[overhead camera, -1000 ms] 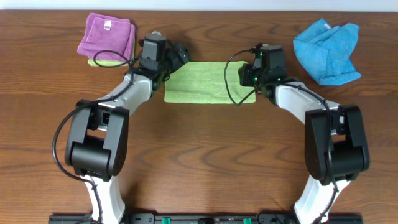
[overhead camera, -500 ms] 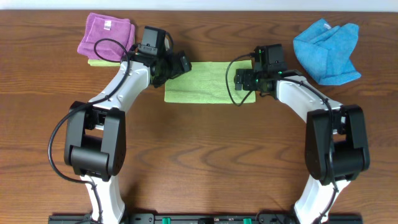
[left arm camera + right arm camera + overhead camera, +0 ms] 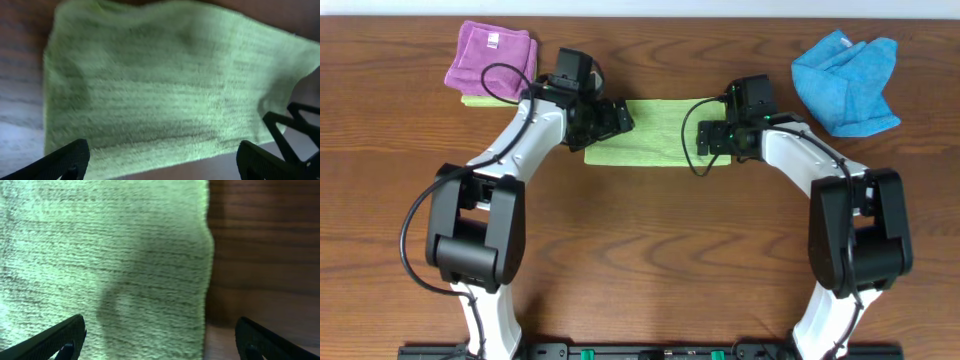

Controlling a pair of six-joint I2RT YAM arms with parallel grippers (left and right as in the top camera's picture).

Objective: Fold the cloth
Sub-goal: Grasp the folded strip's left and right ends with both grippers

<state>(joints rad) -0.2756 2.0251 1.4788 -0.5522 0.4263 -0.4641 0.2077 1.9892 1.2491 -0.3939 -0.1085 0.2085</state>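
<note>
Where the 2 arms lean in toward each other at the far side of the brown wooden table [image 3: 650,250], the lime-green microfibre cloth [image 3: 655,135] lies flat between them as a rectangle, longer from left to right than it is deep. It sits near the back middle of the table, well apart from the other 2 cloths.

The left gripper [image 3: 613,118] hangs over the cloth's left end. From its own camera the green pile [image 3: 165,90] fills nearly the whole view, and its 2 black fingers [image 3: 70,156] stand spread wide at the bottom corners with nothing clasped between them. The tips do not touch the fabric.

The right gripper [image 3: 713,137] sits over the cloth's right end. Its camera shows the cloth [image 3: 100,255] covering the left part of the view, with one edge of it running downward and bare dark wood [image 3: 265,255] beside that. Its fingers [image 3: 62,336] are also spread wide, one low over the green and the other over the wood, holding nothing.

At the back left a folded purple cloth [image 3: 492,58] with a small white tag lies on something pale green. At the back right a bright blue cloth [image 3: 845,75] lies crumpled.
</note>
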